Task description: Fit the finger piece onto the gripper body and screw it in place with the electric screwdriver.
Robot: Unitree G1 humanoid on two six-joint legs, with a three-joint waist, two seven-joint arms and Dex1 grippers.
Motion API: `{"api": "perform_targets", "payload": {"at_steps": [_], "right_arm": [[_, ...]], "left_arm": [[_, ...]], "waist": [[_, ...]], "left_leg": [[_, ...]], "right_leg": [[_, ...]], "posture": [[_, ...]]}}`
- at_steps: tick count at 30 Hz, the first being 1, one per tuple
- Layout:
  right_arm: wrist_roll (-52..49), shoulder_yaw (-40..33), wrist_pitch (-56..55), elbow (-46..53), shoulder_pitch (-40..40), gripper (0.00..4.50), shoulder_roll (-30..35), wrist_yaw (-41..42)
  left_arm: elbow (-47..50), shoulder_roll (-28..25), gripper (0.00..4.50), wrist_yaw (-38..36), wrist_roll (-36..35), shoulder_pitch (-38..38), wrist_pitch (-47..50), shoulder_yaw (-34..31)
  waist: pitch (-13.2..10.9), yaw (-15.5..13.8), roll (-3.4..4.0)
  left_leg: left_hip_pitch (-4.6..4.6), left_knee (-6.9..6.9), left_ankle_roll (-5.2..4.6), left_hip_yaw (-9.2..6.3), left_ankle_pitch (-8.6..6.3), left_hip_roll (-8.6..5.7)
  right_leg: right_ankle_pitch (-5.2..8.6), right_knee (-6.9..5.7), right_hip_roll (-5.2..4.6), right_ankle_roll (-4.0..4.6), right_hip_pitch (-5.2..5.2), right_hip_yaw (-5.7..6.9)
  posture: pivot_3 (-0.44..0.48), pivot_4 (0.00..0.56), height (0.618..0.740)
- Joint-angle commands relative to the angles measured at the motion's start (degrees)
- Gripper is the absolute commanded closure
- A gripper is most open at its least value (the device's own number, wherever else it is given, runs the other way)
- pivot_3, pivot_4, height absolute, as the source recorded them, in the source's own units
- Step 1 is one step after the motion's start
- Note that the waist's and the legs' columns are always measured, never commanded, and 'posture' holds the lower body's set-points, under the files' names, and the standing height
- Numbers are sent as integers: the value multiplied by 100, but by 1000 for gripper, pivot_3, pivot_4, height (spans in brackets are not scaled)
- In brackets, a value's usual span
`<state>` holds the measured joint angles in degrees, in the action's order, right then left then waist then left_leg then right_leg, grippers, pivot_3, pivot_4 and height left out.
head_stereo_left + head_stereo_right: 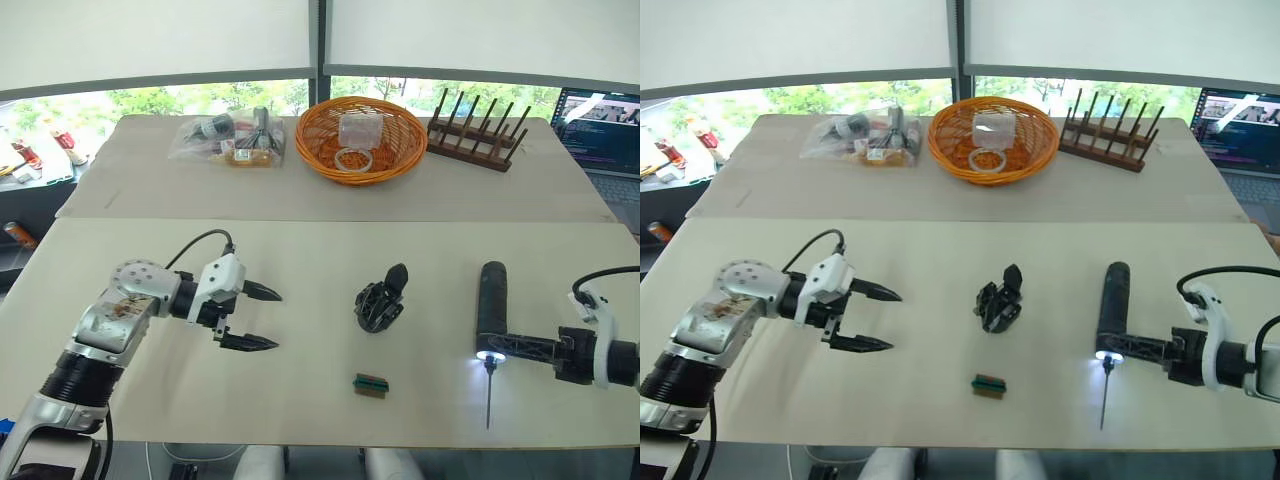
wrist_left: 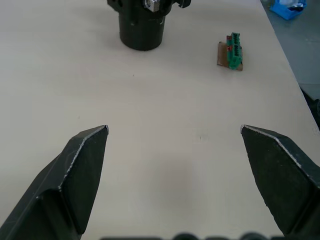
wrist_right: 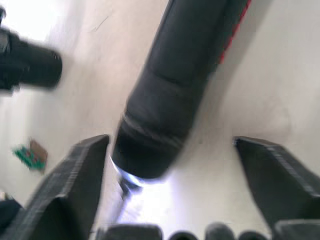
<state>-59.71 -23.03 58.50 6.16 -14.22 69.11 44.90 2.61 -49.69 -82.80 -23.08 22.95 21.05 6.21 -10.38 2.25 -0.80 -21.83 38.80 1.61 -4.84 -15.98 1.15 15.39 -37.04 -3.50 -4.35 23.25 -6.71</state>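
Your gripper body [image 1: 380, 300] sat about mid-table on the near table [image 1: 300, 250], chunky round base down with its pointed black finger sticking up and away from you. I'll place everything else off that.

Your left gripper [image 1: 262, 318] was off to the left of the gripper body, well apart from it, fingers [image 2: 82, 165] spread wide with nothing between them, hovering over bare tabletop and pointed toward the body. In the left wrist view you could see the body's round base [image 2: 142, 22] straight ahead.

The little green-and-black block [image 1: 371, 384] lay just in front of the gripper body, on your side of it, flat on the table.

The electric screwdriver [image 1: 490, 310] was lying to the right of the gripper body, clearly apart from it, with its rounded end pointing away from you, its thin bit [image 1: 489, 398] toward you and the white light [image 1: 485, 356] at its tip on. Your right gripper [image 3: 170, 150] was down at that lit end, jaws apart with the screwdriver barrel [image 3: 170, 100] between them, closer to one finger; I couldn't tell if either finger was touching it.

Couldn't pick out a separate finger piece anywhere.

Far behind the gripper body, on the back table: an orange basket [image 1: 320, 150], a plastic bag of bits [image 1: 225, 140] and a wooden rack [image 1: 478, 135].
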Motion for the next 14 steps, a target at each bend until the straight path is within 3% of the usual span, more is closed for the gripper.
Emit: {"api": "perform_targets", "payload": {"at_steps": [1, 3, 6, 10, 14], "right_arm": [[1427, -1181, -1722, 529, -894, 18, 140, 1620], [2106, -2039, -2641, 533, -1457, 18, 72, 2688], [2473, -2788, -3017, 99, -1707, 18, 24, 3467], [2710, -3059, -3225, -388, -1607, 18, -42, 3931], [2920, -2828, -3465, -531, -1346, 18, -137, 3964]], "left_arm": [[143, -505, 0, -260, -355, -90, 318, -525], [-17, -931, 0, -476, -479, -127, 443, -834], [-302, -1419, 0, -718, -468, -218, 354, -1128], [-438, -1573, 0, -734, -444, -352, 199, -1311], [-198, -1494, 0, -744, -577, -568, 241, -1341]], "waist": [[-2, -20, 1], [-5, -9, -1], [-10, 34, -11], [-12, 52, -15], [-13, 52, -15]], "left_leg": [[-3, 0, 0, 0, 0, -1], [-9, 2, 1, 1, 0, -1], [0, 0, 1, 3, 0, 0], [29, -6, 1, 10, 0, 3], [26, -6, 1, 10, 0, 3]], "right_leg": [[1, 4, -1, -1, 1, 0], [2, 5, -1, -4, 4, 0], [2, 4, 0, -4, -2, 2], [2, 4, 1, -2, -23, -4], [1, 0, 1, 0, -19, -6]], "posture": [[0, 150, 740], [0, 150, 740], [0, 150, 740], [0, 150, 740], [0, 150, 740]]}}
